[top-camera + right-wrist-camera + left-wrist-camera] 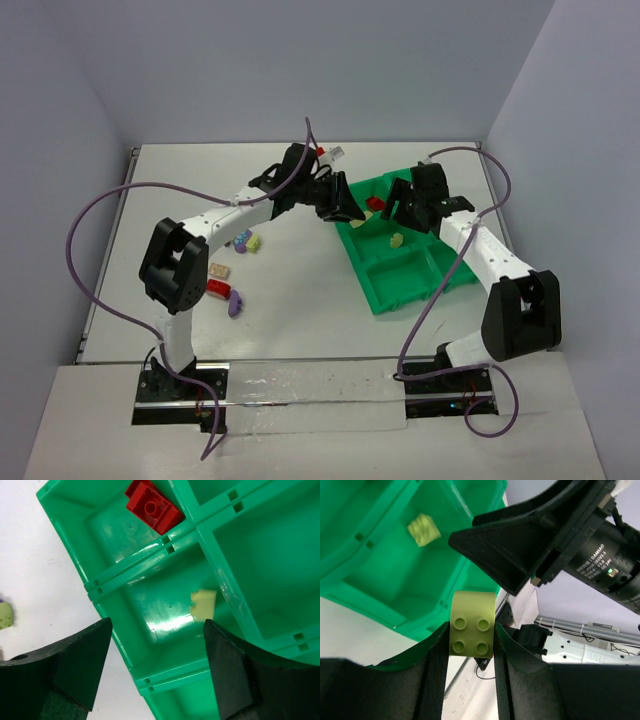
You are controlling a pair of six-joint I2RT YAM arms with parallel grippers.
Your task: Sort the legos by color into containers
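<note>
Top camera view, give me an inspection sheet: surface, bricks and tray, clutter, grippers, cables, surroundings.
Surface: white table.
Job's things: green tray holds a red brick and a yellow-green brick in neighbouring compartments; loose bricks lie on the table left of it.
Clutter: nothing seen.
Grippers: left gripper shut on a second yellow-green brick; right gripper open above the tray.
Cables: purple cables loop off both arms.
Surroundings: plain grey walls.
</note>
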